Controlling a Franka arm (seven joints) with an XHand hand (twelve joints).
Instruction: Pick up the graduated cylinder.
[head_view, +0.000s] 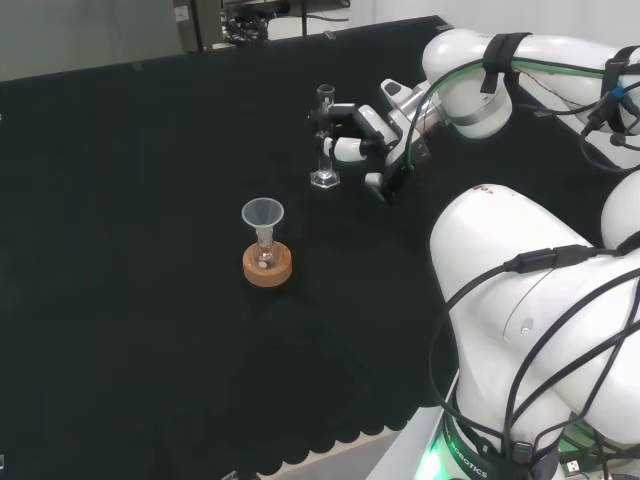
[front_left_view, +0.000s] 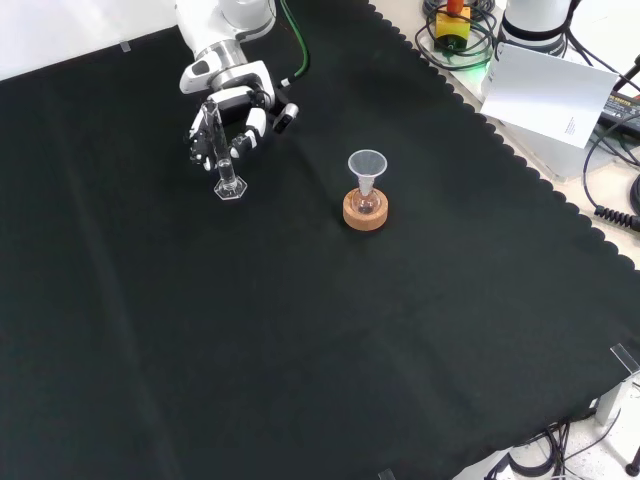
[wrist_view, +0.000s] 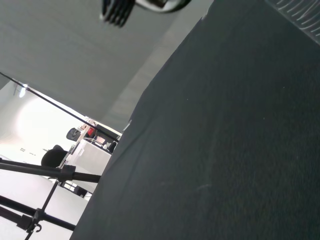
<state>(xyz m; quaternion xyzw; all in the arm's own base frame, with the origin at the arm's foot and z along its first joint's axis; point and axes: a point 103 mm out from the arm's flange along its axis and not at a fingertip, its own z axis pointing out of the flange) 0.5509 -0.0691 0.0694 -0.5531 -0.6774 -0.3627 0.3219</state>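
Across the desk lies a black cloth with a scalloped edge, and everything else sits on or around it. Biggest of all is the white arm, whose links crowd the right of the head view and reach leftward to the hand; in the front view the hand comes down from the top left. Its black and white fingers are curled round the cylinder, closing on the tube at about mid-height, with the thumb side hard to make out.

Upright on the cloth stands the cylinder, a slim tube of clear glass or plastic with a slightly flared lip at the top and a flat, angular clear foot. Its foot looks to be touching the cloth, though the views do not settle that. Whether it holds any liquid cannot be told.

Well apart from it, to the lower left in the head view and to the right in the front view, a cork ring carries a small flask. A clear funnel stands in the flask's neck, its wide mouth upward.

At the wrist view's edge a blurred white and black part of the hand shows against the grey background.
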